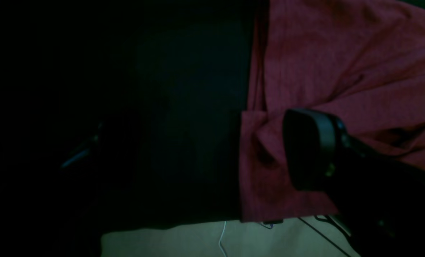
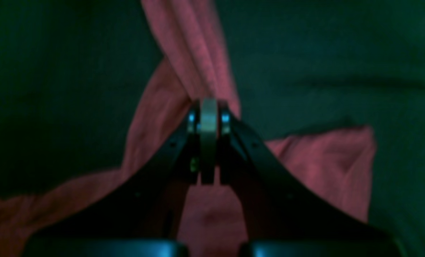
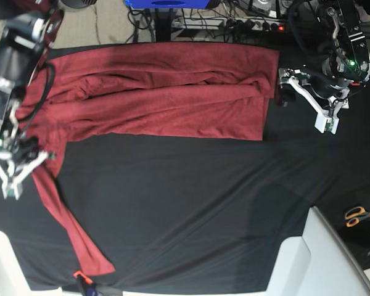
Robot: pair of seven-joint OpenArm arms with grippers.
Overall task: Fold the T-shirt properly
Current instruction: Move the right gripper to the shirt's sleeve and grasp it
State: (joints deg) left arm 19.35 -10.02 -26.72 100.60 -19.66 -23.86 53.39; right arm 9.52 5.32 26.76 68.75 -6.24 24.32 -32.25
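At the bottom of the base view, the cuff end of one long sleeve of the brick-red T-shirt (image 3: 172, 111) lies beside a small dark object with an orange part (image 3: 79, 273). White shapes (image 3: 4, 265) stand in the lower left and lower right corners; whether they are containers cannot be told. At the right edge, orange-handled scissors (image 3: 355, 216) lie on the black cloth (image 3: 191, 203) that covers the table.

From the cuff, the sleeve runs as a narrow strip toward the upper left, up to the right claw (image 2: 209, 142). This claw is closed, its fingers together, with ridges of the red knit running into its tips; it has hold of the fabric there.

Farther up, the body of the T-shirt spreads as a wide band from the left edge to right of centre. It is plain and layered, with long creases running across it, a puckered fold in the middle and a lower flap ending in a straight hem at the right.

At the upper right, the left claw (image 1: 207, 146) stands wide open and holds nothing, one finger over the shirt's end and the other over black cloth. Something blue (image 3: 157, 3) shows at the top edge.
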